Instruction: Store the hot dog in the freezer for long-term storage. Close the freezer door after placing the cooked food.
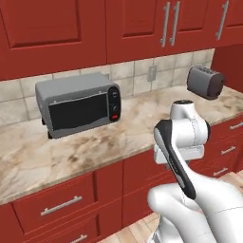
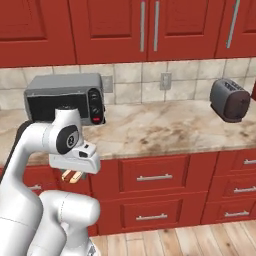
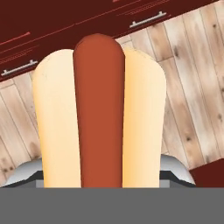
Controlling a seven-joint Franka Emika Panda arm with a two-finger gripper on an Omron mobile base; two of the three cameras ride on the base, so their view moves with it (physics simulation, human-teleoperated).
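Gripper (image 2: pixel 73 176) is clamped on the hot dog (image 3: pixel 99 113), which juts forward from its fingers, the wood floor (image 3: pixel 192 87) below. Risk, as I judge it: the soft bun slips loose in transit to the freezer, or clips the red drawers (image 2: pixel 155 176) just beside the hand.

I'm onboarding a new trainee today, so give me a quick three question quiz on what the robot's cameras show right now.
1. True or false: the hot dog is lying on the counter.
2. Which appliance stands at the right end of the counter? A) blender B) toaster C) kettle
3. Fill in: in the hand view, the floor behind the hot dog is made of ____ planks.

Key
1. False. It is held in the gripper, hanging in front of the red drawers, below counter level.
2. B. The microwave stands further left.
3. Wooden.
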